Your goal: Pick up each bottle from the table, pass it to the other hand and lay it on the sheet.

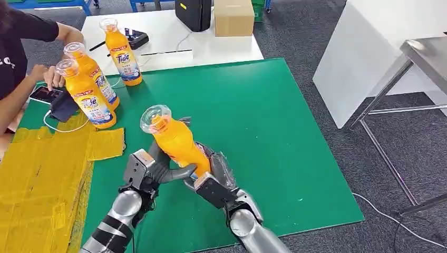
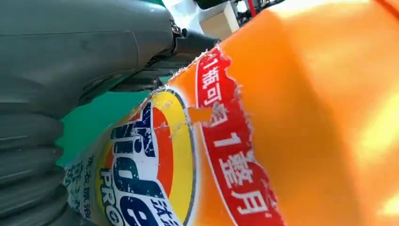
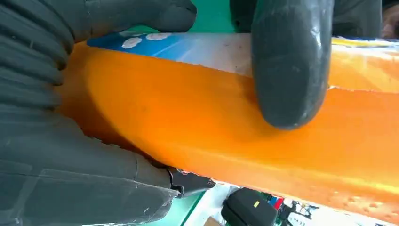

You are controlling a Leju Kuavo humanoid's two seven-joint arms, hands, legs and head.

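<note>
An orange Tide bottle (image 1: 176, 139) with a clear cap hangs tilted over the green mat (image 1: 274, 137), cap toward the back left. Both hands are on its lower half. My right hand (image 1: 216, 179) wraps it from the right; in the right wrist view the right hand (image 3: 70, 155) closes around the orange body (image 3: 211, 127). My left hand (image 1: 150, 167) holds it from the left, thumb across the body. Close up, the left hand (image 2: 84, 47) lies against the label (image 2: 155, 165). Three more orange bottles (image 1: 87, 97) stand at the back left. The yellow sheet (image 1: 42, 179) lies at left.
A person sits at the left edge, one hand (image 1: 50, 76) by a phone (image 1: 45, 95) near the standing bottles. Behind the mat a white table (image 1: 174, 42) carries a black device (image 1: 194, 13) and a cardboard box (image 1: 233, 17). A metal table leg (image 1: 379, 147) stands at right.
</note>
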